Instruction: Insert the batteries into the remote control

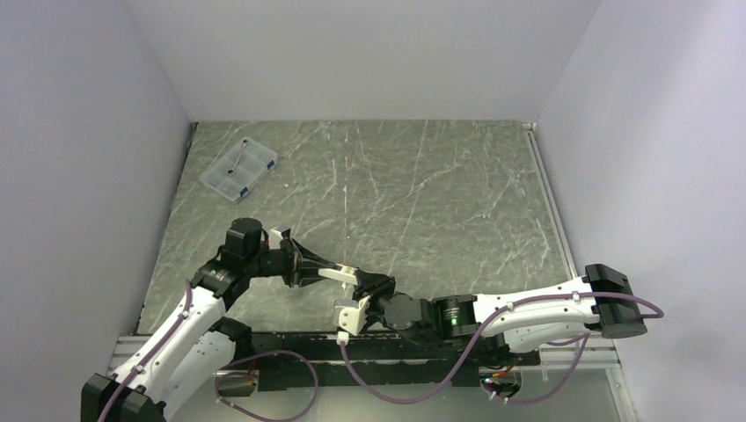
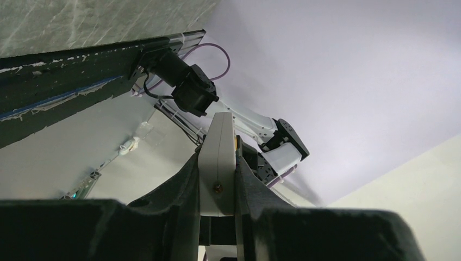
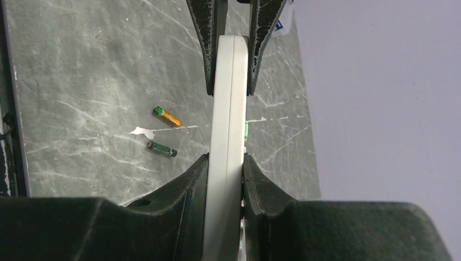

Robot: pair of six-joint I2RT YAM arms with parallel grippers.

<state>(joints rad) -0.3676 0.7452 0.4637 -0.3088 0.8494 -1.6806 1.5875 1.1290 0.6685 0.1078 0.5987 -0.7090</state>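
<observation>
Remote [image 3: 228, 136] at frame centre, held edge-on (off the table [image 3: 98, 65]), pinched by both the left gripper [image 3: 229, 89] and right gripper [image 3: 225, 166]; two batteries [image 3: 166, 117] lie loose at left of it.

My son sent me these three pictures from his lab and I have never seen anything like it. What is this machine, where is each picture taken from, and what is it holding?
These are two robot arms bolted side by side at the near edge of a marbled green table. The wide picture comes from a fixed camera above and behind them. The other two come from small cameras on each wrist, so each shows that arm's own dark fingers at the bottom.

Both arms grip one thing between them: a slim white remote control, seen edge-on. The left gripper clamps one end and the right gripper the other.

In the right wrist picture, two small batteries lie loose on the table, apart from each other: a copper-orange battery and a dark green battery. A clear plastic box sits at the far left.
</observation>
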